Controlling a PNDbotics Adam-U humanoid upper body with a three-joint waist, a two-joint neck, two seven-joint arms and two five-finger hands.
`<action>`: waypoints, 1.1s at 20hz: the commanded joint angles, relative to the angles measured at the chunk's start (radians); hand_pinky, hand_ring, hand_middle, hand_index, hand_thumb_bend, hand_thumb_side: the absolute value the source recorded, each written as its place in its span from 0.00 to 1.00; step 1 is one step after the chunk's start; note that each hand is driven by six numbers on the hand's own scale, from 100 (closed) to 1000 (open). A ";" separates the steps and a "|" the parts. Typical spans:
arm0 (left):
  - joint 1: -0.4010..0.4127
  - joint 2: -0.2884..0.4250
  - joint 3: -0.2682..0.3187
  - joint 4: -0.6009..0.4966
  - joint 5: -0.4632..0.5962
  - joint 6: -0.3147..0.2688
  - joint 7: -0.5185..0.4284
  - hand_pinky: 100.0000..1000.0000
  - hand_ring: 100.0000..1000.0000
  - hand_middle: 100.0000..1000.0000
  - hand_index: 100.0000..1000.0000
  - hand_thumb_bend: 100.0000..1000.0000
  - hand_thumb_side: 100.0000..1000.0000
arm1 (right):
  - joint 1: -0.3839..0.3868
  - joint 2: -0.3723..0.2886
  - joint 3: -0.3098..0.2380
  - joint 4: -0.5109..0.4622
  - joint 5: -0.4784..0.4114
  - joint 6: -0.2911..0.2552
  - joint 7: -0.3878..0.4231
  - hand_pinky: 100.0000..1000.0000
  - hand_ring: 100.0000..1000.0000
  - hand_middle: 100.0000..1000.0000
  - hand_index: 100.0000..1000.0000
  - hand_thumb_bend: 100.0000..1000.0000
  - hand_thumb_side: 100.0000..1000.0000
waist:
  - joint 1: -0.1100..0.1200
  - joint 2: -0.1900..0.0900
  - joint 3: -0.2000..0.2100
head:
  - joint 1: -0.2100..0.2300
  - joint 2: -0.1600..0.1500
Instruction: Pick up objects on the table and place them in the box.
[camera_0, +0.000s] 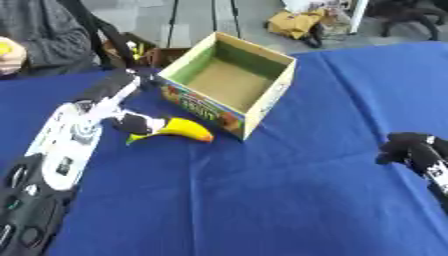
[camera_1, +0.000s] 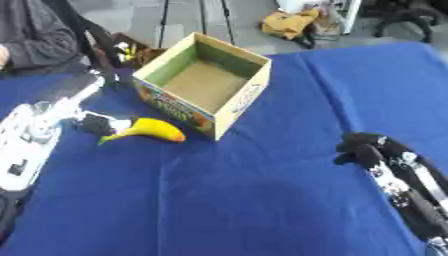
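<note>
One banana (camera_0: 179, 129) is lying on the blue table (camera_0: 262, 200) just left of one open empty box (camera_0: 229, 80), the left hand (camera_0: 133, 123) is hovering open over its near-left end, the right hand (camera_1: 360, 148) is hovering open at right.

The banana (camera_0: 179, 129) is yellow, orange-tinged at one end. The box (camera_0: 229, 80) is tan inside, green-lined, with colourful printed sides. The tablecloth (camera_0: 262, 200) is plain deep blue.
</note>
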 joint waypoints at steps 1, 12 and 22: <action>-0.050 -0.021 0.018 0.065 -0.050 0.035 0.000 0.77 0.74 0.70 0.82 0.25 0.08 | -0.009 -0.007 0.002 -0.020 -0.010 -0.001 0.008 0.79 0.61 0.62 0.77 0.09 0.66 | -0.007 -0.019 -0.007 | 0.009 -0.010; -0.142 -0.069 0.081 0.341 -0.164 0.012 0.054 0.78 0.74 0.70 0.84 0.24 0.07 | -0.011 -0.001 0.016 -0.020 -0.014 0.005 0.025 0.79 0.62 0.62 0.77 0.09 0.67 | -0.006 -0.017 -0.046 | 0.027 -0.012; -0.159 -0.036 0.097 0.430 -0.129 -0.050 0.063 0.78 0.74 0.69 0.82 0.24 0.08 | -0.010 0.001 0.013 -0.020 -0.012 0.008 0.025 0.79 0.62 0.62 0.77 0.09 0.67 | -0.005 -0.018 -0.046 | 0.022 -0.014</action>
